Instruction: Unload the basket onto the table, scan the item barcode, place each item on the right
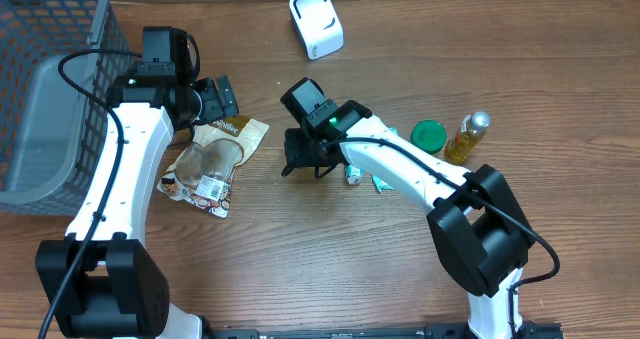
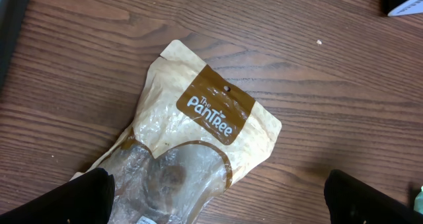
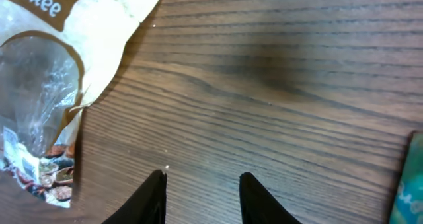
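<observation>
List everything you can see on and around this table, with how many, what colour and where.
snack pouch: 1, tan and brown with a clear window, left of centre
barcode scanner: 1, white, top centre
mesh basket: 1, grey, far left edge
round lid: 1, green, right of centre
bottle: 1, yellow liquid with a silver cap, just right of the lid
small items: 2, teal, partly hidden under the right arm
table: 1, brown wood
left end effector: 1, black, open wide above the pouch
right end effector: 1, black, fingers apart and empty, over bare wood beside the pouch
</observation>
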{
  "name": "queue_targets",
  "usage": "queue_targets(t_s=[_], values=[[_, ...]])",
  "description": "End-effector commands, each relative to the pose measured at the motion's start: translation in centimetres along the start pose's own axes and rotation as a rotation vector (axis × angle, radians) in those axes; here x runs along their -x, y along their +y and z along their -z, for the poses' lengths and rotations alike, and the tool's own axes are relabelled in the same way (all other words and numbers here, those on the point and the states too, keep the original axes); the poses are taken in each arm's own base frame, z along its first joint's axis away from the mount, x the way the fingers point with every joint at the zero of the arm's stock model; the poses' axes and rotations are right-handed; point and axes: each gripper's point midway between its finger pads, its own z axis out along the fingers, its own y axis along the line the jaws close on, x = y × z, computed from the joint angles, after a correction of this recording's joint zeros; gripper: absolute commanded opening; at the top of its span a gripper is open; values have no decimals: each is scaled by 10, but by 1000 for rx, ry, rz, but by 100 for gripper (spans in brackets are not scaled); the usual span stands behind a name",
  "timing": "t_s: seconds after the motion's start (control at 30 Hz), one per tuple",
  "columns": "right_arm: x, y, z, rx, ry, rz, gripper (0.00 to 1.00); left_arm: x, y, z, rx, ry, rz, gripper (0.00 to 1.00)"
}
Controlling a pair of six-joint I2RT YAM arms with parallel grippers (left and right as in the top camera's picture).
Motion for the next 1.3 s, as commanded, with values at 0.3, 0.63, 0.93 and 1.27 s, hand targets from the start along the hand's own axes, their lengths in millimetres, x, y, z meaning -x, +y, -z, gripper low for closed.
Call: queue_targets(t_s=[0.3,0.63,0.93,1.27], values=[[5,0,13,0,-35,-3,53,-1,3,-4,8,10,-1,100],[5,0,13,0,-36,-2,100,-1,3,-4,8,10,-1,100],[7,1,14,4,-41,-2,100,-1,3,-4,8,10,-1,100],[7,1,14,4,-41,-2,100,-1,3,-4,8,10,-1,100]])
